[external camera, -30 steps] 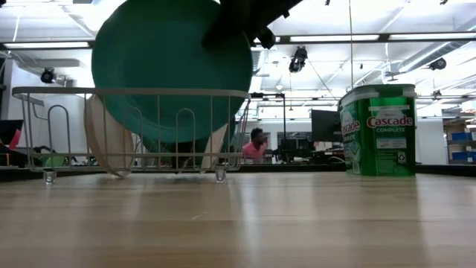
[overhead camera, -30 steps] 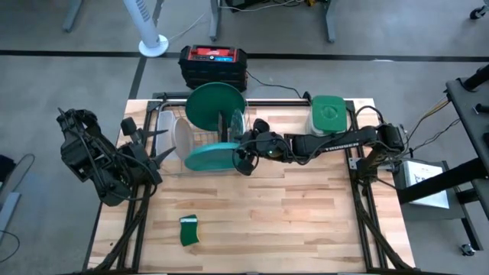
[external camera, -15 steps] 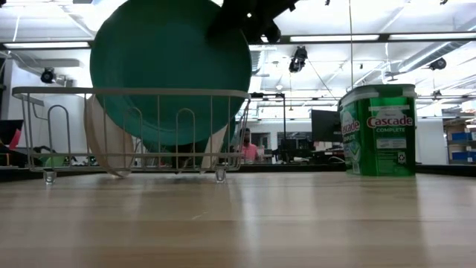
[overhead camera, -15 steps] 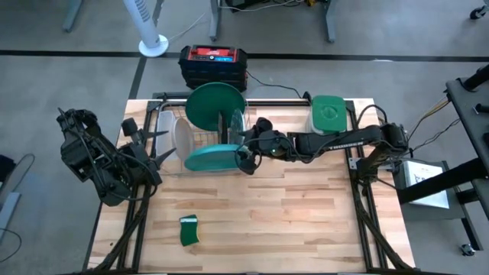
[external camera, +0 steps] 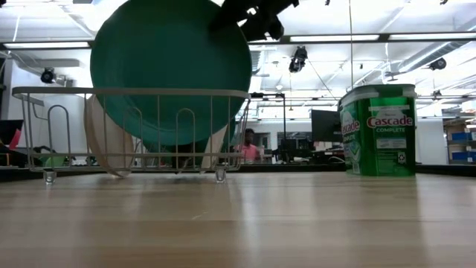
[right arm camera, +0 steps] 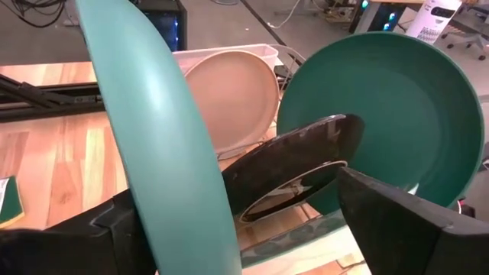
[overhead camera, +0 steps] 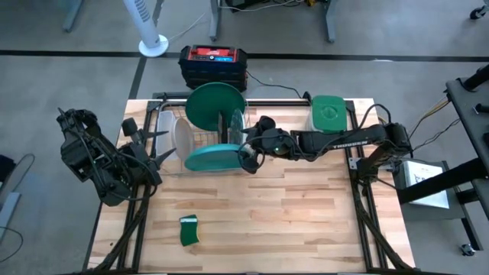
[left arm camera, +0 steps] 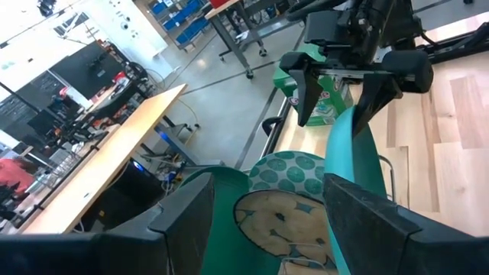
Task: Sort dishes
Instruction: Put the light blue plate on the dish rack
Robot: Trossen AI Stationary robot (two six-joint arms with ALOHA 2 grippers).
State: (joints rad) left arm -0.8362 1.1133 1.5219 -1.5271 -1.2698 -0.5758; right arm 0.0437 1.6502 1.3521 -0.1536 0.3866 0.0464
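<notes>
Compared with a second ago, our right gripper (overhead camera: 246,156) has spread its fingers and drawn back a little toward the right; the teal plate (overhead camera: 210,157) it was clamped on now stands released in the rack, its rim between the opened fingers without a grip. Nothing else on the table (overhead camera: 306,214) has shifted.

The largest container we see is the wire dish rack (external camera: 134,93) at the far left part of the table. It holds all five plates on edge: the dark green plate (overhead camera: 215,107) at the back, the grey-green patterned plate (left arm camera: 286,172) just in front of it, a dark plate next to that, the whitish plate (overhead camera: 182,137) toward the rack's left end, and the teal plate at the front, leaning against the rack's near side.

The green-lidded detergent tub (overhead camera: 328,114) stands closed at the far right edge, well apart from the rack.

Our left gripper (overhead camera: 157,145) waits at the table's left edge beside the rack, fingers parted and holding nothing.

A small green sponge (overhead camera: 189,230) lies alone near the front edge.
</notes>
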